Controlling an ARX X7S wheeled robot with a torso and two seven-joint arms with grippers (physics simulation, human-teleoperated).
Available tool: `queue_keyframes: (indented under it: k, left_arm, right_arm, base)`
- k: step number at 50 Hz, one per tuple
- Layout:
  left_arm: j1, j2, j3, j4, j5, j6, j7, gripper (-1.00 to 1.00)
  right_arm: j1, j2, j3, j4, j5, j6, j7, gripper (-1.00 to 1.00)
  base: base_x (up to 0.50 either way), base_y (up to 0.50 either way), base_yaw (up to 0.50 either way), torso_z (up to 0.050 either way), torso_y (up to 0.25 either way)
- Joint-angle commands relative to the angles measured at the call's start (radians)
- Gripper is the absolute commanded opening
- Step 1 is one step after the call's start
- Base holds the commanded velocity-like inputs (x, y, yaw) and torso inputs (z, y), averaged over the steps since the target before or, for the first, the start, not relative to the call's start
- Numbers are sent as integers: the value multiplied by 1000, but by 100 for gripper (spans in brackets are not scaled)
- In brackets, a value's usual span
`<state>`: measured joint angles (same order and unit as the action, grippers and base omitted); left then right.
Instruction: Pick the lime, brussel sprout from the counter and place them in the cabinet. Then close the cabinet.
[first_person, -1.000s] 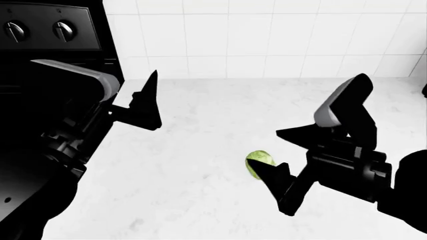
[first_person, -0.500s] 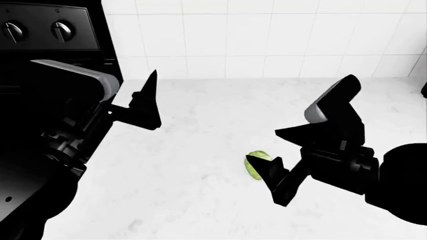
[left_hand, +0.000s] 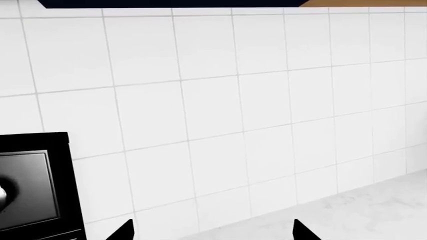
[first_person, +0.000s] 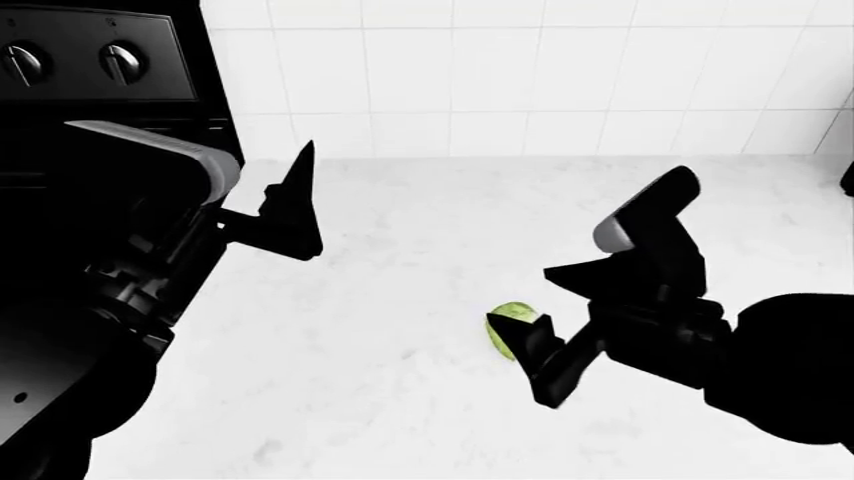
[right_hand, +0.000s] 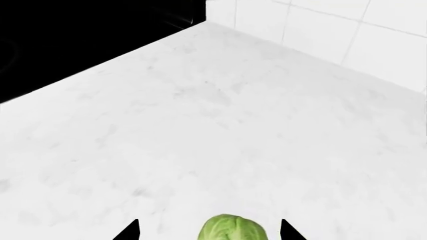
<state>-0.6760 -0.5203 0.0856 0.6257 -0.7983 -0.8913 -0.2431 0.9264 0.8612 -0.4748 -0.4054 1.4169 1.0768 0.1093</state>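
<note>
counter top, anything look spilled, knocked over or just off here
Nothing stands out. The white marble-look counter shows no spill or damage. The only item on it is the pale green, leafy-veined brussel sprout, sitting between the open fingers of the right end effector. No lime is visible in any view.

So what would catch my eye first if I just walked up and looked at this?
Probably the brussel sprout, the only spot of colour, lying on the white marble counter right beside the right end effector, whose open fingers show on both sides of it in the right wrist view. Next, the black stove with two knobs at the far left, behind the raised left end effector.
</note>
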Motion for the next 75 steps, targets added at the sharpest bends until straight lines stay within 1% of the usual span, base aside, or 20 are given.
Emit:
queue_keyframes:
  k: [1,8,26,50,57,61,62,66,75]
  left_arm:
    - [87,-7,32,-8,2,9,2,100]
    - [96,-6,40,-19,15,28,11,100]
    - [96,-12,37,-13,2,24,2,100]
    - [90,-17,43,-20,1,32,3,100]
    - [93,-19,40,-18,-4,32,0,100]
    - [100,-20,39,-16,-5,34,-2,100]
    - [100,-20,39,-16,-5,35,-2,100]
    - [102,-20,41,-20,-3,40,0,100]
    - [117,-19,52,-30,12,60,9,100]
  right_arm:
    - [-15,-16,-16,28,-26,-17,7,100]
    - [-20,-31,-38,40,-43,-11,9,100]
    - [-14,-60,-103,75,-97,16,2,100]
    - [9,-107,-157,152,-156,26,-10,100]
    - [26,-127,-211,175,-201,47,-34,100]
    - [32,-135,-220,184,-210,47,-39,100]
    - [32,-137,-220,185,-210,46,-40,-100]
    - [39,-134,-219,175,-204,52,-35,-100]
    - [83,-75,-161,55,-129,85,29,-100]
  base:
    - [0,0,0,0,0]
    - [0,0,0,0,0]
    - [0,0,0,0,0]
    - [0,0,0,0,0]
    - [0,0,0,0,0]
    - [0,0,0,0,0]
    - [0,0,0,0,0]
    - [0,0,0,0,0]
    - [-5,4,6,0,0]
